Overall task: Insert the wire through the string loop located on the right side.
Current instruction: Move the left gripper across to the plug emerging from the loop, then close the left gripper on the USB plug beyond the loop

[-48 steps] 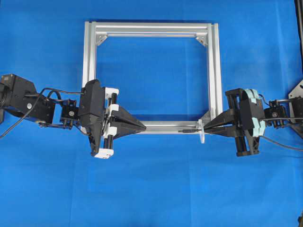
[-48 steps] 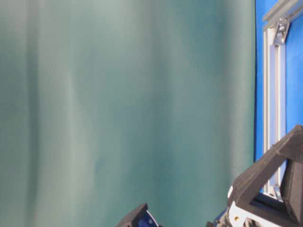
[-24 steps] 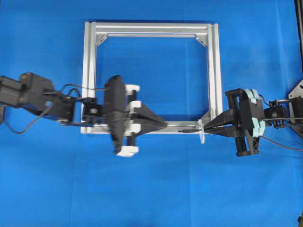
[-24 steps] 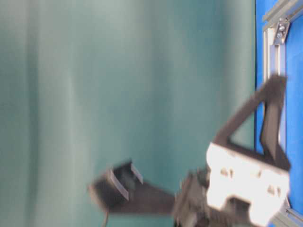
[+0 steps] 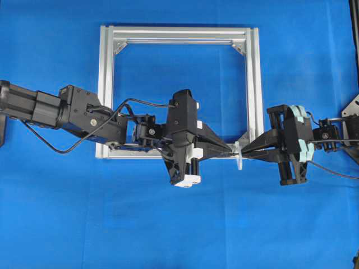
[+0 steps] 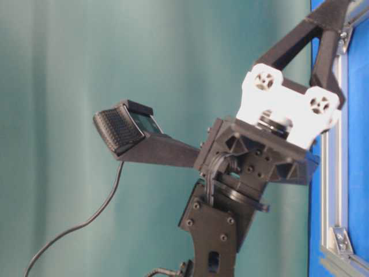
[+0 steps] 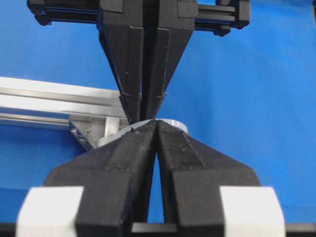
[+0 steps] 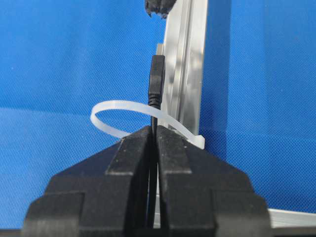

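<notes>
Underneath, blue cloth (image 5: 179, 224); backdrop (image 6: 86, 86) prob. a teal curtain.

A square aluminium frame (image 5: 106, 89) lies flat on a blue cloth (image 5: 179, 224). Silver corner brackets (image 5: 120, 47) sit inside its corners. A green curtain (image 6: 86, 69) hangs behind.

left tool (image 5: 229, 150) | moved right along frame (image 5: 179, 33) | reached string loop (image 5: 239, 154)

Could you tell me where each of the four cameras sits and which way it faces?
Overhead: above, facing down; both arms, aluminium frame.
Table-level: low, rolled sideways; left arm's rear before a green curtain.
Left wrist: behind left tool, facing right tool.
Right wrist: behind right tool, facing wire and string loop.
All show the frame.
</notes>
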### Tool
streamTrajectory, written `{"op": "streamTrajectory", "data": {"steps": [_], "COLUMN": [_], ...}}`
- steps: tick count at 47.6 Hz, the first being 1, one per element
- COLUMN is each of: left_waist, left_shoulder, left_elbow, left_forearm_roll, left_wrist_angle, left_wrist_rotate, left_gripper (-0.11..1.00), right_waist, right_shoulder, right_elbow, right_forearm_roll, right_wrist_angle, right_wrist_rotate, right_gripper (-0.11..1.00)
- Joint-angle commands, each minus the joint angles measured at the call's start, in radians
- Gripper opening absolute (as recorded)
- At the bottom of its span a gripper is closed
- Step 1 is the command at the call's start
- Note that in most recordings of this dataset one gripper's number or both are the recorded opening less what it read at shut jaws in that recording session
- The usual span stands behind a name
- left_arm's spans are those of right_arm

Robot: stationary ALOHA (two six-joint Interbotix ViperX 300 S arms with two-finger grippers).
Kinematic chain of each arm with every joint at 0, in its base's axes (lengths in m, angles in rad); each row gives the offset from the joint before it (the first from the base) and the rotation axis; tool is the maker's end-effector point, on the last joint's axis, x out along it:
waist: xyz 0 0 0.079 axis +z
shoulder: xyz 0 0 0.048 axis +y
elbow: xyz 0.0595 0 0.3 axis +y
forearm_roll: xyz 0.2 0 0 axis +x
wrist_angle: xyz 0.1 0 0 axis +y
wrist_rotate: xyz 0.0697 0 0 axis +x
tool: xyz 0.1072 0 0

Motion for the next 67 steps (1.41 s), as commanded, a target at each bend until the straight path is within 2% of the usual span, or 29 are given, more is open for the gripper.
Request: {"op": "streamTrajectory", "data": {"steps": [1, 5, 8, 12, 17, 22, 29, 46, 67], "left_waist": [-0.002, -0.003, -0.005, -0.005, -0.006, -0.005, -0.006, -0.003, -0.003], "left_shoulder": [-0.017, -0.017, -0.015, -0.017, -0.015, -0.015, -0.009, 0.103, 0.106], "left_elbow": [-0.018, -0.014, -0.012, -0.012, -0.015, -0.018, -0.018, -0.048, -0.044], "left_forearm_roll": [0.003, 0.003, 0.003, 0.002, 0.002, 0.003, 0.002, 0.002, 0.002], "left_wrist_angle": [-0.005, -0.005, -0.003, -0.003, -0.003, -0.003, -0.003, -0.003, -0.003], "left_wrist_rotate": [0.002, 0.002, 0.003, 0.003, 0.003, 0.003, 0.003, 0.003, 0.003], "left_gripper": [0.00, 0.02, 0.09, 0.30, 0.66, 0.89, 0.84, 0.84, 0.84], "right_waist": [-0.003, -0.002, -0.003, -0.002, -0.002, -0.002, -0.002, -0.002, -0.002], "right_shoulder": [-0.006, -0.006, -0.006, -0.006, -0.006, -0.006, -0.006, -0.006, -0.006], "right_elbow": [-0.014, -0.014, -0.014, -0.014, -0.014, -0.014, -0.014, -0.014, -0.014], "right_forearm_roll": [0.003, 0.002, 0.002, 0.002, 0.002, 0.002, 0.002, 0.002, 0.002], "right_wrist_angle": [-0.008, -0.009, -0.011, -0.011, -0.011, -0.011, -0.011, -0.011, -0.009], "right_wrist_rotate": [-0.002, -0.002, -0.002, -0.002, -0.002, -0.002, -0.002, -0.002, -0.002], "right_gripper": [-0.04, -0.04, -0.04, -0.04, -0.04, -0.04, -0.04, -0.04, -0.04]}}
